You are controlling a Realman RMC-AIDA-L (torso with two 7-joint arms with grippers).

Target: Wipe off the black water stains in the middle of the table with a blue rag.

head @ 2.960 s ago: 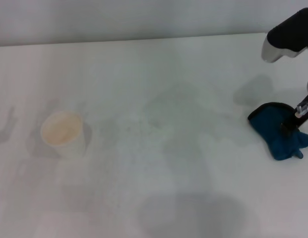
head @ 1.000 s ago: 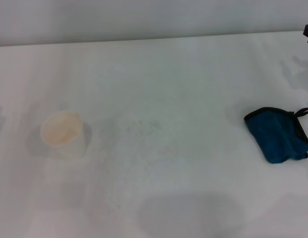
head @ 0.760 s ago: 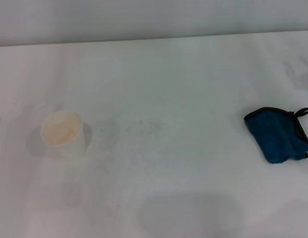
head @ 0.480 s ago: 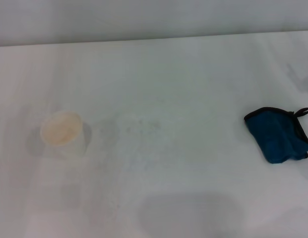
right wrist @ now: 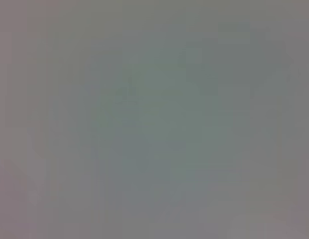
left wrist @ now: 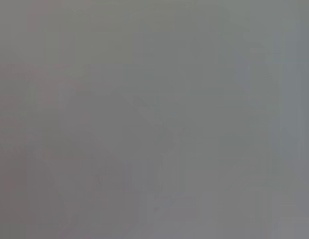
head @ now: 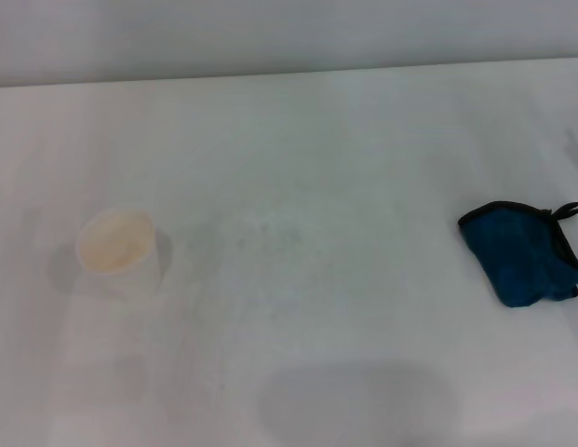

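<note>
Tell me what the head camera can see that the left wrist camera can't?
Only the head view shows things: the blue rag lying at the right side of the white table, and a paper cup standing at the left. No dark stain shows in the middle. Only the left wrist view: nothing, just plain grey. Both share this: neither shows an arm or end effector.

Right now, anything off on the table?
No dark stain shows mid-table, only faint grey smudges. The blue rag lies crumpled near the right edge; a paper cup stands upright at left. Neither arm is in view.
</note>
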